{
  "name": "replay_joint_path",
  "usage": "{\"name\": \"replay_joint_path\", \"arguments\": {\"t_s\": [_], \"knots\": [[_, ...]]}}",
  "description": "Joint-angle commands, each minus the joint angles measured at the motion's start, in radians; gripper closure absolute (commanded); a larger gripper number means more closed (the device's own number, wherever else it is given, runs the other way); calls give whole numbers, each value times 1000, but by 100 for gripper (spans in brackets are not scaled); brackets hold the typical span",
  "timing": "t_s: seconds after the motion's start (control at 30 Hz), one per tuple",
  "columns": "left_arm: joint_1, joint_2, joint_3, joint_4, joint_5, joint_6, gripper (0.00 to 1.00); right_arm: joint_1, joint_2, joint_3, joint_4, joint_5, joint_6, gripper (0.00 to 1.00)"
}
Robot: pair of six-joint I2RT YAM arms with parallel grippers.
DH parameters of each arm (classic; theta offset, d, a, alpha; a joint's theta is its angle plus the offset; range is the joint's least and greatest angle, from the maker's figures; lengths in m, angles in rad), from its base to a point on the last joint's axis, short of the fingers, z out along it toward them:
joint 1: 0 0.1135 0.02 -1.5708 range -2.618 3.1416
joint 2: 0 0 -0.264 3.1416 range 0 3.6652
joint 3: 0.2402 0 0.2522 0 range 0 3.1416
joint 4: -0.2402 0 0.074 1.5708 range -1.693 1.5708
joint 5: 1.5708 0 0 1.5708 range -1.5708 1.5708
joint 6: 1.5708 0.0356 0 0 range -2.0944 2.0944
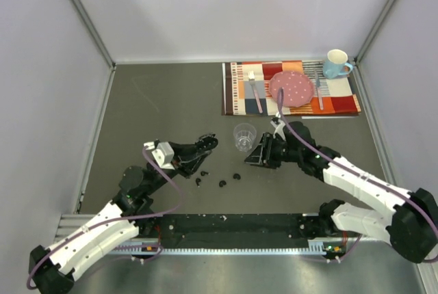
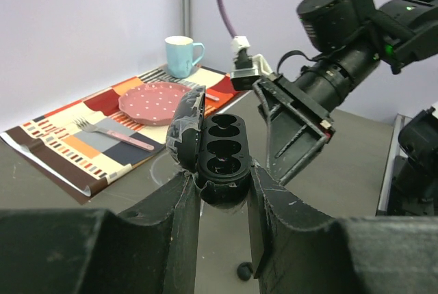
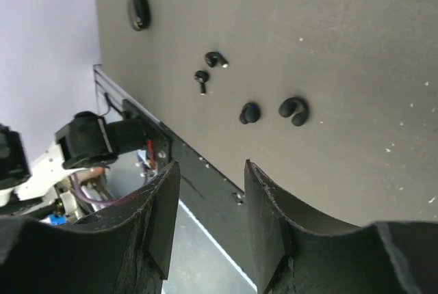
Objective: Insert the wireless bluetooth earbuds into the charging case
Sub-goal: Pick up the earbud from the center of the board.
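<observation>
My left gripper (image 2: 222, 184) is shut on the black charging case (image 2: 220, 158), held above the table with its lid hinged open and both sockets showing. In the top view it hangs at centre left (image 1: 205, 145). Several wireless bluetooth earbuds, tiny and glossy black, lie loose on the grey table below: one (image 1: 237, 176), another (image 1: 222, 184), a third (image 1: 198, 182), a fourth. The right wrist view shows them too (image 3: 293, 111) (image 3: 249, 113) (image 3: 201, 77). My right gripper (image 3: 210, 171) stands open with nothing between its fingers, above the table just right of the case (image 1: 256, 156), facing it (image 2: 294, 130).
A clear plastic cup (image 1: 244, 137) stands just behind both grippers. A striped placemat (image 1: 239, 96) at the back right carries a pink plate (image 1: 291, 89), a fork, a knife and a blue mug (image 1: 336, 63). Another black oval case (image 3: 137, 11) lies on the table past the earbuds.
</observation>
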Motion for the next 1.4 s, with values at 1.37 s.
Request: {"name": "replay_joint_path", "arguments": {"t_s": [1.37], "knots": [[-1,35,51,5,85,-33,100,114,462,118,134,154,-204,68]]}}
